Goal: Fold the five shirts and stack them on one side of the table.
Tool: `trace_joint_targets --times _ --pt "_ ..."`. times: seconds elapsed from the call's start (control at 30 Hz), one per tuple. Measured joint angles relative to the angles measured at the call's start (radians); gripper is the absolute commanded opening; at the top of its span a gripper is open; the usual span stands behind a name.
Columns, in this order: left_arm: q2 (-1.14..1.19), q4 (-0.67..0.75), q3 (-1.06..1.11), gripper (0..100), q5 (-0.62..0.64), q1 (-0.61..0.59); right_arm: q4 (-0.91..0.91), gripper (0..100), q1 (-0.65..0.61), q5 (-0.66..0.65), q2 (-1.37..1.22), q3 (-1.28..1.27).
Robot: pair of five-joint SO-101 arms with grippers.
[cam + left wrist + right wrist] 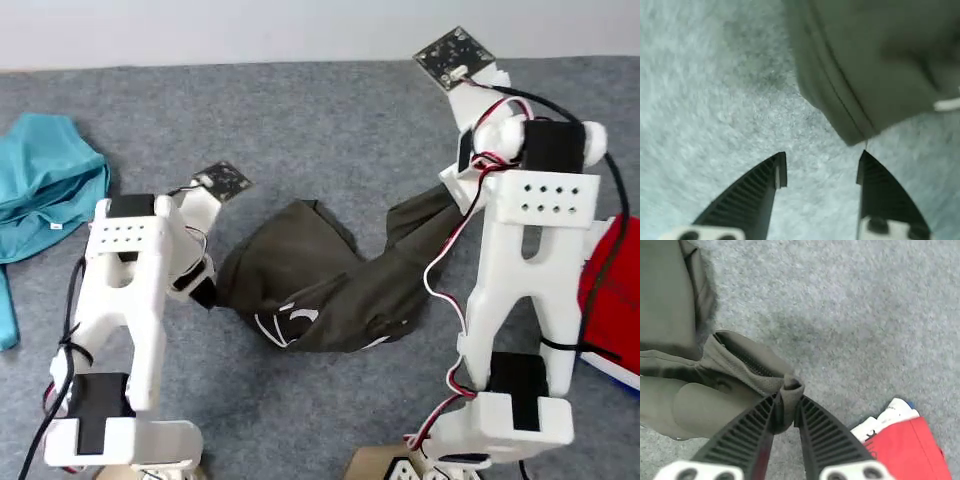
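Pinching the olive shirt point(330, 290), the right claw point(786, 412) likely means to spread it flat, while the left claw point(820, 172) gapes wide beside its hem.

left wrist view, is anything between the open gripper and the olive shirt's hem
Nothing visible does. Only bare grey table cover lies between the left gripper and the hem of the olive shirt.

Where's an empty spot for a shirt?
The mat is bare along the far edge, beyond the teal shirt and green shirt, and in front between the left arm and right arm. The middle and the side with the red shirt are crowded.
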State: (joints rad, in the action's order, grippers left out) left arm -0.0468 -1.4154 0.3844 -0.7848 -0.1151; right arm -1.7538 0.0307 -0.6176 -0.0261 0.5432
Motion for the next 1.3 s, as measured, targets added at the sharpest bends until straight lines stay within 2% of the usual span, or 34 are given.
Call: trace_joint_targets --times 0.13,0.33,0.7,1.13,1.3 --pt "-0.038 -0.021 -0.015 23 -0.175 0.0 0.0 0.9 0.014 0.0 0.0 0.0" --pt "-0.06 -0.029 -0.015 23 -0.308 0.028 0.0 0.9 0.014 0.031 0.0 0.0" --pt "-0.061 -0.017 0.029 23 -0.327 0.193 0.0 0.9 -0.054 0.06 0.0 0.0" --pt "-0.061 0.29 0.23 23 -0.33 0.209 0.0 0.9 -0.054 0.06 0.0 0.0" --pt "-0.061 0.376 0.284 15 -0.33 0.209 0.0 0.9 -0.054 0.06 0.0 0.0"
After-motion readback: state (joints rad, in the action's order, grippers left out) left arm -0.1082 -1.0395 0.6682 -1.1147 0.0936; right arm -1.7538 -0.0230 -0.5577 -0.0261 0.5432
